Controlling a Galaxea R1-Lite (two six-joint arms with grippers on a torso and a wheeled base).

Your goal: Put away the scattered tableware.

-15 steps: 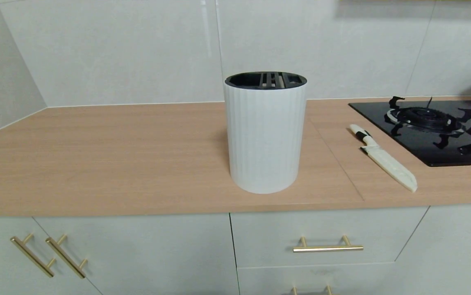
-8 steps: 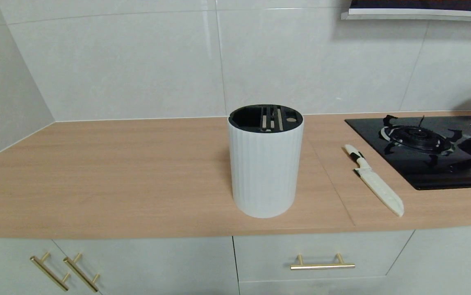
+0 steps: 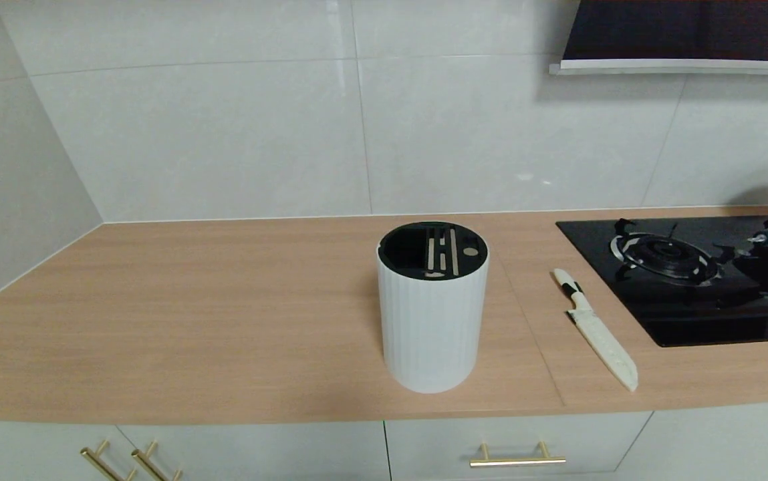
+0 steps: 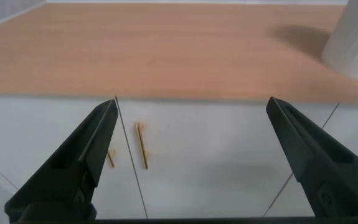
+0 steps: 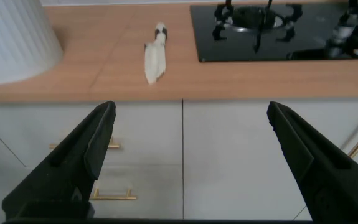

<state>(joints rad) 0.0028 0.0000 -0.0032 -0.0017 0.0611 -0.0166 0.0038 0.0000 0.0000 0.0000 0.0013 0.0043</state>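
Nothing grabbed yet: left gripper (image 4: 191,163) and right gripper (image 5: 191,163) both gape wide and empty, so next up is probably reaching the knife (image 3: 594,329) lower right of the holder (image 3: 432,321).

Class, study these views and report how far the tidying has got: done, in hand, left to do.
Done: nothing visible; the knife lies flat on the counter between the white holder and the hob, and the holder's slots look free. In hand: nothing; the left gripper and right gripper are open, facing the cabinet fronts. Left: grasp the knife and slot it into the holder.
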